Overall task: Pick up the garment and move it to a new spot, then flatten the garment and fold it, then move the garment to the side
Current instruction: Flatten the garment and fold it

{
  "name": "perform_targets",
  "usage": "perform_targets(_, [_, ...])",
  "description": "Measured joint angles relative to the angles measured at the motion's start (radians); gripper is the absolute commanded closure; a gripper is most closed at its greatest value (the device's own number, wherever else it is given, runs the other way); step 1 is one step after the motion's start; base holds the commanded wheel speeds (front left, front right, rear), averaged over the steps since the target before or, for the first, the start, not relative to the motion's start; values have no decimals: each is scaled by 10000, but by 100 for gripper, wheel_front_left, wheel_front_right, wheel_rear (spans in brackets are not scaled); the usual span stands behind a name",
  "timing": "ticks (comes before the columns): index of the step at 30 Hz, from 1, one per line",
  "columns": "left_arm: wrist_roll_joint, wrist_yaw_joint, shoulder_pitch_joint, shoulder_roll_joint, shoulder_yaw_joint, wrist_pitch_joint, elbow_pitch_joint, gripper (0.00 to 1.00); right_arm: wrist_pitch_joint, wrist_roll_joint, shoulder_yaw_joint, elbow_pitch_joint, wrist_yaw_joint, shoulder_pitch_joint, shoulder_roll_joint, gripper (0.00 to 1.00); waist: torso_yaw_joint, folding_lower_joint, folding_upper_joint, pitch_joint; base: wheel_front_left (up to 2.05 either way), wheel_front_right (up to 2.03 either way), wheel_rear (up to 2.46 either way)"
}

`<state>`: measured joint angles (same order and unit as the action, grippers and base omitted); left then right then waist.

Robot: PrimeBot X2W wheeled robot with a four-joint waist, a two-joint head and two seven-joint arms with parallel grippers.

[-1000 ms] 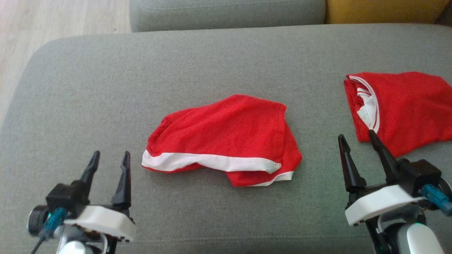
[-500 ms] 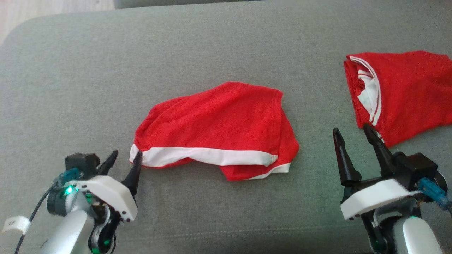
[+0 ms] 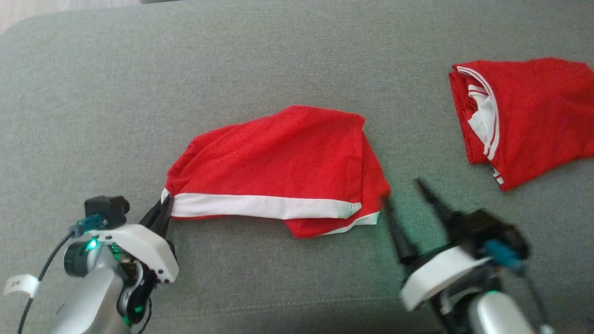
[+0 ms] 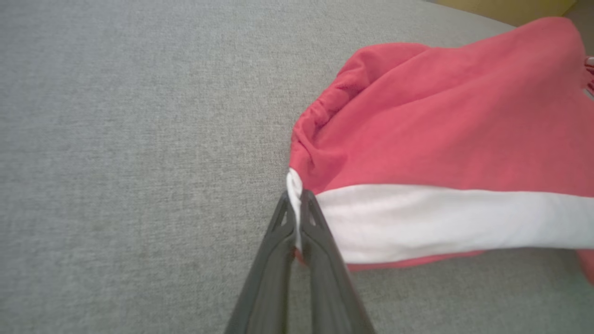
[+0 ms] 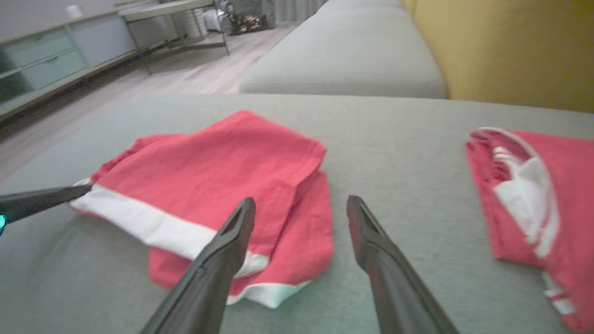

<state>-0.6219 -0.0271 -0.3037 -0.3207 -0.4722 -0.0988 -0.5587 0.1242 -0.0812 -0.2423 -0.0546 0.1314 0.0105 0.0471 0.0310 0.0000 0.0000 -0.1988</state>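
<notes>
The garment (image 3: pixel 278 157), red shorts with a white band along the near hem, lies crumpled in the middle of the grey sofa cushion (image 3: pixel 297 55). My left gripper (image 3: pixel 163 208) is shut on the left end of that white band; the left wrist view shows the left gripper (image 4: pixel 295 199) pinching the white edge of the garment (image 4: pixel 441 130). My right gripper (image 3: pixel 402 191) stands open just off the garment's lower right corner, blurred. In the right wrist view the right gripper (image 5: pixel 300 202) hovers low over the right end of the garment (image 5: pixel 209 167), apart from it.
A second red and white garment (image 3: pixel 524 116) lies folded at the cushion's right side, seen too in the right wrist view (image 5: pixel 533 199). Beyond are another grey cushion (image 5: pixel 343 60), a yellow backrest (image 5: pixel 510 46) and wood floor (image 5: pixel 185 69) to the left.
My left gripper reached the white band's left end and shut on it. My right gripper swung left towards the garment's right corner. The head camera tilted down slightly.
</notes>
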Motion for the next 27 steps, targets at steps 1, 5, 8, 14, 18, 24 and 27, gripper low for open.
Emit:
perform_targets(1, [0,0,0,0,0,0,0,100,0,0,0,0,0,0,0,0,0,0,0,0,0,0,0])
perform_targets(5, [2,-6,-145,94,-35,-102,-90,100,188,38,-1174,458,0,0,33,0,-127,0,0,-23,0,0,0])
perform_targets(8, [2,-8,-282,174,-88,-174,-157,100,253,79,-1624,936,0,-86,148,0,-228,0,0,-75,0,0,0])
perform_targets(14, [2,-98,-550,324,-186,-268,-278,100,150,568,-1829,2004,0,-969,257,0,-456,0,0,-217,0,0,0])
perform_targets(18, [2,-174,-656,385,-268,-355,-353,100,-61,922,-1639,2719,0,-1307,247,0,-574,0,0,-309,0,0,0])
perform_targets(24, [2,-184,-751,472,-282,-629,-464,100,-510,909,-1210,3373,0,-1505,213,100,-656,0,0,-368,0,0,0])
perform_targets(27, [2,-184,-755,481,-282,-788,-468,100,-725,865,-1064,3478,0,-1597,182,100,-655,0,0,-366,0,0,0])
